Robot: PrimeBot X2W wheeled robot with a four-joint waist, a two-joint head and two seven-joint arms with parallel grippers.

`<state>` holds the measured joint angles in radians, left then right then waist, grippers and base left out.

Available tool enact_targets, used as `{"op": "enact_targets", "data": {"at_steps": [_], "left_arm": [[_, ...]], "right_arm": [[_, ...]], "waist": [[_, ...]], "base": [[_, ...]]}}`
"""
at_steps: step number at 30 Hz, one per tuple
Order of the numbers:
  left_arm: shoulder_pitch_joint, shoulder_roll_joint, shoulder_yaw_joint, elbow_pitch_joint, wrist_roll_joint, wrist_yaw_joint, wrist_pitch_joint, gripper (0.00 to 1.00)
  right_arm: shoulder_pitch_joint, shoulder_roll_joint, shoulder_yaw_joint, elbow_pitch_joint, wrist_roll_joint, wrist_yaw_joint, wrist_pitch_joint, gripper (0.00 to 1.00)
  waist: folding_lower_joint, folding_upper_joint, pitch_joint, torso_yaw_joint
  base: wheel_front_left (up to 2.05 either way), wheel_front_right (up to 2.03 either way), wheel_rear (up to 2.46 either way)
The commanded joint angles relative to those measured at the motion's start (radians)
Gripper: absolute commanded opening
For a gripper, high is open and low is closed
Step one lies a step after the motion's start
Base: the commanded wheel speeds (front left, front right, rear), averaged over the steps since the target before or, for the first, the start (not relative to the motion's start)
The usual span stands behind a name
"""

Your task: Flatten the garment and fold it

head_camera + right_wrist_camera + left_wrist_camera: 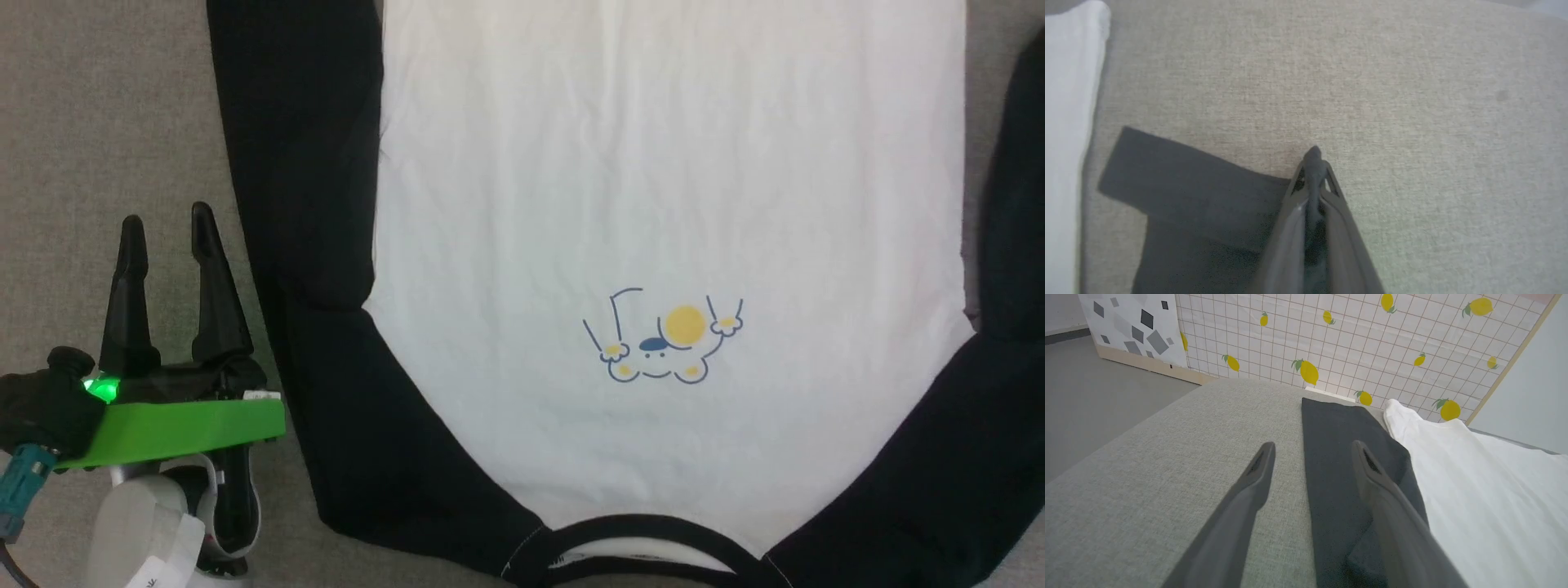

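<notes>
Garment [653,163] flat; left end effector [167,219] open, right end effector [1312,157] closed at sleeve [1200,183] edge; folding step, next carry sleeve inward.

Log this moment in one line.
garment: spread flat, print up, unfolded | left pincer: open, beside left sleeve | right pincer: shut at right sleeve edge, grip unclear

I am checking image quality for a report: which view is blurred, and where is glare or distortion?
Head view: even light, sharp print, white shirt body washed out. Left wrist view: sharp, wide-angle lens stretches the left pincer. Right wrist view: softly blurred, right pincer out of focus, no glare.
</notes>
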<state>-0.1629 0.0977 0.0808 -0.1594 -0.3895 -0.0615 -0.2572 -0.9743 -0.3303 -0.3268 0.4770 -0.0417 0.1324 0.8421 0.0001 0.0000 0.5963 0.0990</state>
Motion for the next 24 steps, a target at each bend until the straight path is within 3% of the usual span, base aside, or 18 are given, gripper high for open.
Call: {"op": "enact_targets", "data": {"at_steps": [1,16,24], "left_arm": [[-0.01,-0.006,0.003,0.003,0.014,-0.007,-0.004,1.0],[0.084,-0.024,0.005,0.04,0.022,-0.017,-0.005,1.0],[0.132,-0.03,0.017,0.033,0.012,-0.002,-0.005,1.0]], "right_arm": [[0.023,-0.001,-0.042,-0.012,0.007,-0.002,-0.022,0.0],[0.306,-0.128,-0.41,-0.181,0.028,-0.002,0.002,0.0],[0.425,-0.132,-0.465,-0.26,0.028,-0.002,0.026,0.0]], "waist": [[-0.0001,0.0,-0.048,-0.02],[-0.0001,0.0,-0.277,-0.098],[-0.0001,0.0,-0.346,-0.119]], "base": [[0.0,0.0,0.0],[0.0,0.0,0.0],[0.0,0.0,0.0]]}}
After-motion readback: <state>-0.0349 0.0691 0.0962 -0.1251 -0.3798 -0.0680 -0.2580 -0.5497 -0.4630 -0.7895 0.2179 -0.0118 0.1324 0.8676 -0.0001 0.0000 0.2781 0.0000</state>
